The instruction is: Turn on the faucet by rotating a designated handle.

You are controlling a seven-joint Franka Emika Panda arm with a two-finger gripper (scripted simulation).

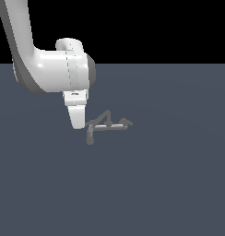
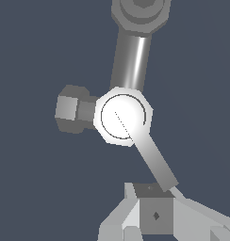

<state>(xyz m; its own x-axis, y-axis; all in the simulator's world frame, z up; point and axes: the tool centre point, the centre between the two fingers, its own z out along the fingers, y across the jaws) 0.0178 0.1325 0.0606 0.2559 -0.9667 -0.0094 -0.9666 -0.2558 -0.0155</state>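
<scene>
Setting: flat, unmarked slate-blue floor (image 1: 169, 184) filling the lower part of the exterior view; plain black backdrop (image 1: 156, 27) above a straight horizon line. No walls or furniture visible

Item 1, faucet (image 1: 107, 123): small dull grey-brown metal piece standing on the floor near the middle of the exterior view. Thin horizontal bar, a peaked strut above it, a thick downturned spout (image 1: 90, 137) at the end toward the exterior view's left, a stubby lever (image 1: 127, 122) at the end toward the exterior view's right

Item 2, handle (image 2: 157, 162): short straight lever, seen from the wrist view running out from a bright round hub (image 2: 123, 116); its free end lies just beside the fingertip block

Item 3, gripper (image 1: 77, 119): white, hanging from the large white arm (image 1: 50, 71), lowered to the faucet's end at the exterior view's left, just above the spout. In the wrist view a finger (image 2: 154, 214) stands at the handle's tip; contact cannot be confirmed. How far the jaws are parted cannot be told from either view; nothing visibly clamped
</scene>
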